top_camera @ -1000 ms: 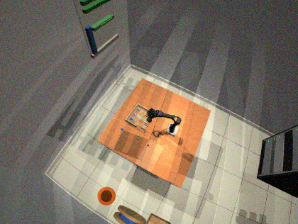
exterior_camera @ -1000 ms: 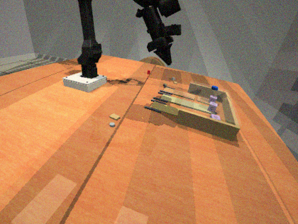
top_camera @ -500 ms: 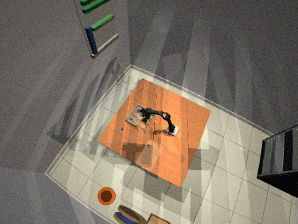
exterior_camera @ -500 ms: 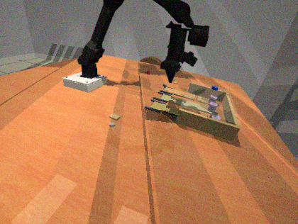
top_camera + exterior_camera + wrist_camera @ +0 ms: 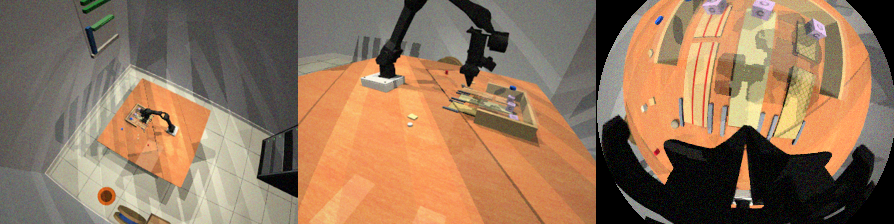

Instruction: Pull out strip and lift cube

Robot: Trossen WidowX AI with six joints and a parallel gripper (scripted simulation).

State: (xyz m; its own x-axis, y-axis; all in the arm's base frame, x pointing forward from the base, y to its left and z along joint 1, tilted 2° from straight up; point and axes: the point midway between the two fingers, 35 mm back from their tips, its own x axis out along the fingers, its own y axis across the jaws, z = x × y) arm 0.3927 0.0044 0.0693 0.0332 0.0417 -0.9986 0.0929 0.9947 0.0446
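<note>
My gripper (image 5: pixel 469 84) (image 5: pixel 746 128) is shut and empty, its tip above the near end of the middle strip in the wrist view. The middle strip (image 5: pixel 753 55) is plain pale yellow and shows no gap, though shadow covers part of it; a lilac lettered cube (image 5: pixel 763 8) sits at its far end. The left strip (image 5: pixel 698 75) has red lines and a break across it, with a lilac cube (image 5: pixel 715 6) beyond. The right strip (image 5: pixel 795 100) is cross-hatched and shows a gap, with a lilac cube (image 5: pixel 816 29) beyond. The cube letters are too blurred to read surely.
A low wooden tray (image 5: pixel 507 126) walls in the far parts of the strips. Grey bars (image 5: pixel 681 111) (image 5: pixel 450 109) flank their near ends. A red block (image 5: pixel 446 72) (image 5: pixel 657 151), a blue piece (image 5: pixel 659 20), a yellow tile (image 5: pixel 412 116) and a white disc (image 5: pixel 410 124) lie outside the tray.
</note>
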